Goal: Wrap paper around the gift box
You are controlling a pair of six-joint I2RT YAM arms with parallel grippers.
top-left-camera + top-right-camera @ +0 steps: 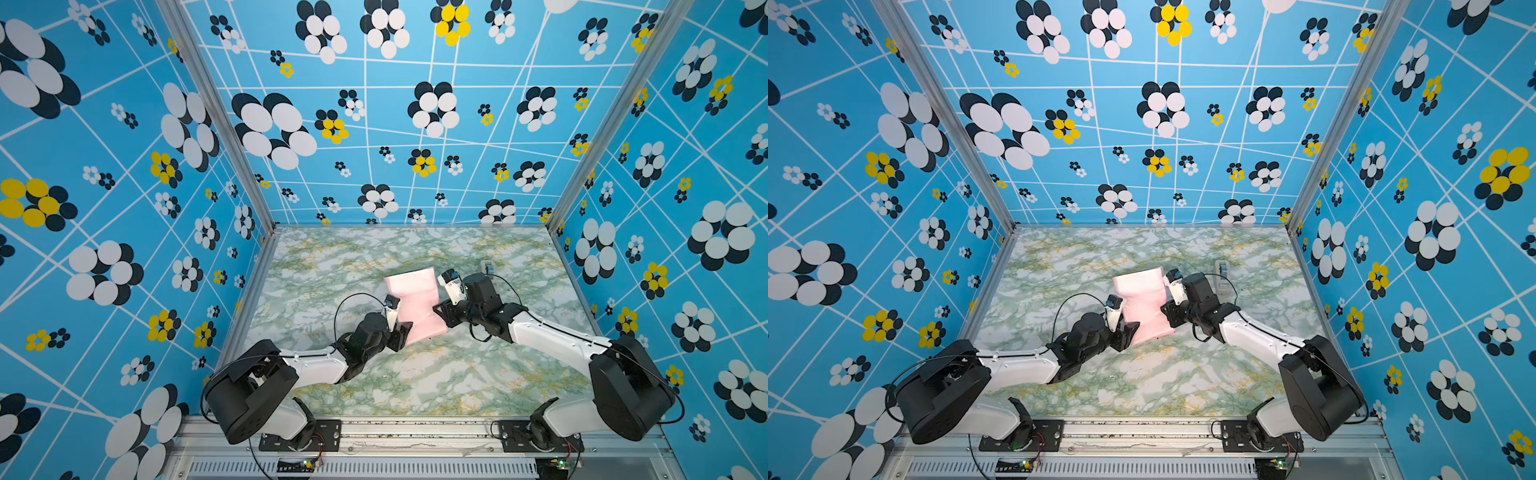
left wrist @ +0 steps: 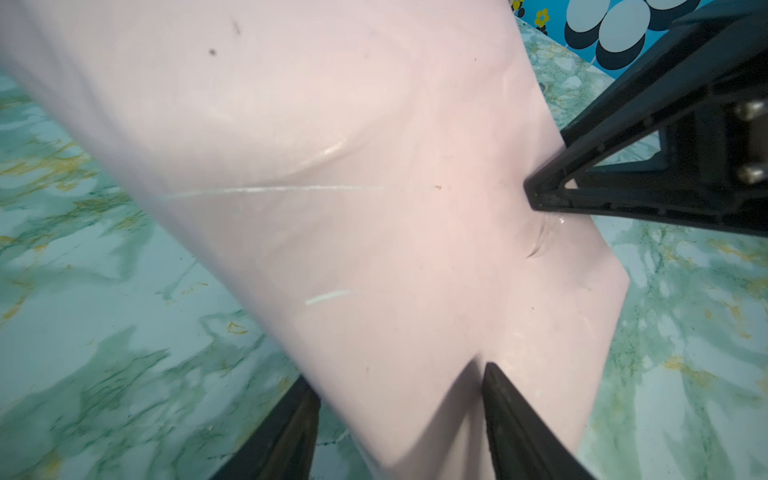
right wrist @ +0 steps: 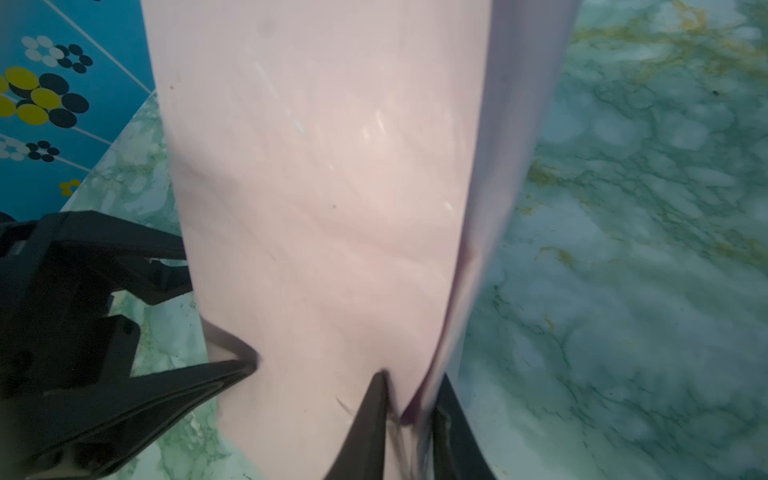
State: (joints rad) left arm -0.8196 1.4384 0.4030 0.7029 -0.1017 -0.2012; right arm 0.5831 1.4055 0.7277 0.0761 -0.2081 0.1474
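The paper [image 1: 415, 299] [image 1: 1144, 297] shows its pale pink face and sits humped at mid-table, pinched in at both sides. The gift box is hidden. My left gripper [image 1: 404, 331] [image 1: 1130, 331] stands astride the paper's left edge. In the left wrist view its jaws [image 2: 399, 376] are wide apart, one finger on top of the sheet [image 2: 374, 208] and one beneath it. My right gripper [image 1: 438, 309] [image 1: 1165, 309] is at the right edge. In the right wrist view its narrow jaws [image 3: 412, 376] pinch a lilac-backed fold of the paper [image 3: 324, 208].
A small white-grey tape dispenser [image 1: 488, 268] [image 1: 1222, 270] stands just behind my right arm. The green marbled table [image 1: 332, 270] is walled by blue flowered panels on three sides, and both arm bases sit at its front edge.
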